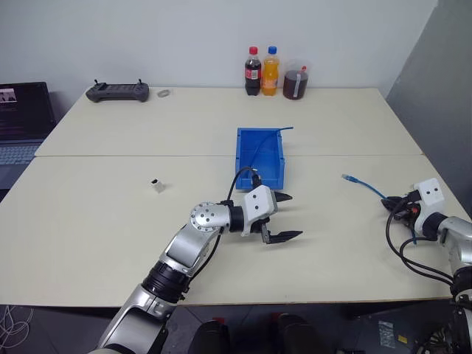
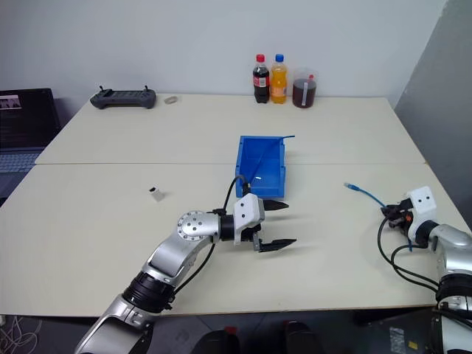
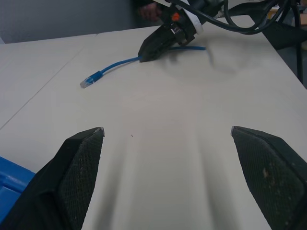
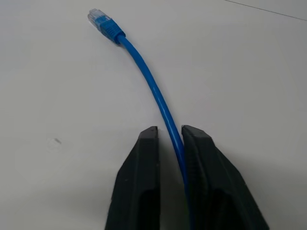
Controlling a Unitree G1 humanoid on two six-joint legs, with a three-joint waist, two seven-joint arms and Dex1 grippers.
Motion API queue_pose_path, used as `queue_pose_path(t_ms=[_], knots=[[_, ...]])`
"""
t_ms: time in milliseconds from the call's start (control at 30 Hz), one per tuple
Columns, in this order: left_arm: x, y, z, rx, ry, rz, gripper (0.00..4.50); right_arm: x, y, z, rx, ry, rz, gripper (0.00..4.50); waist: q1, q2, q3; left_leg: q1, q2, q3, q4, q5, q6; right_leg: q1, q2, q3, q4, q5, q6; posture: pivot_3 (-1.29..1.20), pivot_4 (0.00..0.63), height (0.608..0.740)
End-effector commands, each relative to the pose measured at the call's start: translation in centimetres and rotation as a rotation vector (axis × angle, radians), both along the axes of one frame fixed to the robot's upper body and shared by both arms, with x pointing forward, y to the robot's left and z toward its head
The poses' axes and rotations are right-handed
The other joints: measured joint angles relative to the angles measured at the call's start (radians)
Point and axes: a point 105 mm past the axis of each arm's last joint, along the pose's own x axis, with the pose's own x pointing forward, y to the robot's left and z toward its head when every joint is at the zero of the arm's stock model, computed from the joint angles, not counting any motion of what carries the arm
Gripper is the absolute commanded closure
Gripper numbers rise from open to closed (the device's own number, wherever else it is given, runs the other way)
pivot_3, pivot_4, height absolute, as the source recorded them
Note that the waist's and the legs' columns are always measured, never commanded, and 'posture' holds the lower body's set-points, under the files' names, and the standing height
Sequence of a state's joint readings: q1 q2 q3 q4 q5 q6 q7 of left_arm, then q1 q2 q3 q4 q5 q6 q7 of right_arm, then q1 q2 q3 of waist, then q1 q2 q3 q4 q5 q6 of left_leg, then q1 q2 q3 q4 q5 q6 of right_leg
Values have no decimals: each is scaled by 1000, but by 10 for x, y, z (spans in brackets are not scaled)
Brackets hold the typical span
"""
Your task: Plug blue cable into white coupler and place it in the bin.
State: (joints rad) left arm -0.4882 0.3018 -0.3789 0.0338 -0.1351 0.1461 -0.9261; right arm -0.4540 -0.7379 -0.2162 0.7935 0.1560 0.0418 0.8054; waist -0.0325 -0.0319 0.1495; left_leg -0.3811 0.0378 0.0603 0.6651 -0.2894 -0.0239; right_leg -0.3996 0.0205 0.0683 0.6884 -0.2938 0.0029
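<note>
The right pincer is open around the blue cable at the bench's 3 o'clock edge, its two black fingers on either side of the cord a short way behind the clear plug, which lies free on the bench toward 11 o'clock from the fingers. The cable looks light, thin and limp, likely to droop and swing beyond a hold, so a grip nearer the stiff plug would probably steer it better into a socket. The left pincer hangs over the bench's middle with its fingers spread wide apart, holding nothing and touching nothing. The coupler, a tiny hard block that would likely skid if nudged, sits alone toward 9 o'clock, well apart from both arms. The bin stands just past centre toward 12 o'clock, near the left pincer.
</note>
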Motion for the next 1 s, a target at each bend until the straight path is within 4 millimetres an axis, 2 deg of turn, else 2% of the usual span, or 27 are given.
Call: queue_pose_path(t_ms=[33, 167, 233, 300, 400, 467, 567, 633, 733, 767, 800, 833, 900, 1000], knots=[[-3, -6, 18, -43, -54, -21, 0, -4, 1, -11, -11, 40, 18, 4453, 0, 0, 0, 1, 0, 0, 0, 0, 0, 1, 0, 0, 0, 0, 0, 0, 150, 740], [-4, -3, 16, -30, -47, -24, 0, -10, -3, -10, -109, 47, 66, 4453, 0, 0, 0, 1, 0, 0, 0, 0, 0, 1, 0, 0, 0, 0, 0, 0, 150, 740], [-5, 0, 17, -36, -46, -16, 0, -15, 4, -1, -137, 37, 161, 4453, 1, 1, 0, 1, 0, 0, 0, 0, 0, 1, 0, -1, 0, 0, 0, 0, 150, 740], [-8, 7, 22, -54, -41, 0, 0, -19, 21, 18, -145, 15, 290, 4453, 3, 1, 0, 0, 0, -1, 0, 0, 0, 1, 0, -1, -1, 0, 0, 0, 150, 740], [-20, 31, 23, -63, 17, 48, 0, -22, 58, 43, -137, -18, 448, 4453, -8, 3, 0, 0, 1, -1, 0, 0, 0, 0, 0, -1, -1, 0, 0, 0, 150, 740], [-32, 52, 21, -59, 61, 110, 0, -27, 92, 50, -132, -14, 574, 4453, -22, 5, 2, 0, 1, -1, 0, 0, 0, 0, 0, 0, 1, 0, 0, 0, 150, 740], [-50, 84, 17, -49, 105, 234, 0, -33, 150, 52, -105, -20, 750, 4453, -26, 5, 2, 1, 3, -4, -1, 0, 0, -1, 2, -3, 2, 0, 0, 0, 150, 740], [-59, 101, 13, -48, 122, 332, 0, -33, 179, 53, -67, -22, 820, 4453, -23, 4, 2, 1, 5, -4, -1, 0, 0, 0, 3, -4, 2, -1, 2, 0, 150, 740], [-81, 125, -1, -55, 172, 513, 0, -32, 227, 46, -43, -30, 943, 4453, -21, 4, 3, 1, 4, -6, 0, 0, 0, 0, 2, -4, 1, -2, 3, 0, 150, 740], [-93, 132, -8, -73, 201, 598, 0, -29, 250, 42, -28, -38, 991, 4453, -22, 4, 3, 1, 4, -5, 0, 0, 0, 0, 1, -4, 1, -2, 3, 0, 150, 740], [-101, 137, -12, -84, 218, 654, 0, -29, 265, 40, -20, -42, 1021, 4453, -25, 3, 3, 0, 4, -5, 0, 0, 0, 0, 1, -4, 1, -1, 1, 0, 150, 740], [-108, 142, -17, -98, 232, 729, 0, -24, 278, 36, -25, -36, 1025, 4453, -24, 2, 4, 0, 4, -4, 0, 0, 0, 0, 0, -4, -1, 0, 0, 0, 150, 740], [-116, 146, -24, -117, 251, 815, 0, -19, 290, 30, -28, -27, 1025, 4453, -12, 1, 4, -1, 3, -5, 0, 0, 0, -1, 0, -5, 0, 0, 0, 0, 150, 740], [-129, 143, -33, -133, 267, 890, 0, -15, 306, 17, -52, -12, 1062, 4453, 8, 0, 4, -1, 0, -7, 0, -1, 1, -1, -3, -7, -1, 0, 0, 0, 150, 740]])
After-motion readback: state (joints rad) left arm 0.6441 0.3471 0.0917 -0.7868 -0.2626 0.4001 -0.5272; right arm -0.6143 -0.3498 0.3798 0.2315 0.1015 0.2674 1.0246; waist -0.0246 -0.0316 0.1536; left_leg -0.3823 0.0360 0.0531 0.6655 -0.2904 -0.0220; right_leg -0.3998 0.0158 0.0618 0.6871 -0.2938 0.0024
